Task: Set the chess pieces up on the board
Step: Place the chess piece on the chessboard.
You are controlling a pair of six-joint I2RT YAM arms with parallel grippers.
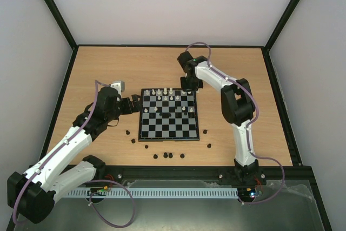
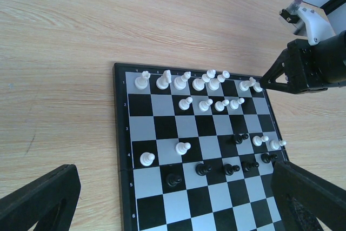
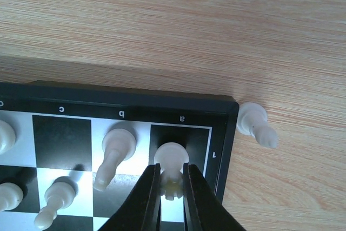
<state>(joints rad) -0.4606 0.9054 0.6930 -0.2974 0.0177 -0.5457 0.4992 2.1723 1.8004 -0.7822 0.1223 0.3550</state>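
Light wooden table (image 1: 108, 68) fills the floor of a booth with plain white walls (image 1: 173, 4) and black corner posts (image 1: 54, 9). You have the board (image 1: 162, 131) in the middle of the table, lined up with its edges.

On the board, white pieces (image 2: 200, 83) stand along the far row, and a few more stand in the row next to it. Other white ones are mixed with black pieces (image 2: 203, 169) around the middle rows. More black ones, the loose black pieces (image 1: 165, 155), sit on the wood by the near edge of the board and at both its sides. One loose white piece (image 3: 257, 124) stands upright on the table, just beside the board's far right corner.

Your right gripper (image 3: 172, 170) is at that corner. Its jaws are pressed together on a small corner piece (image 3: 171, 154), white, standing on the dark corner square. They pinch its upper part. From this high angle it is hard to say which kind of chessman it is.

Your left gripper (image 1: 138, 104) hangs by the left edge of the board. Its fingers (image 2: 38, 201) are spread wide, and it holds nothing.
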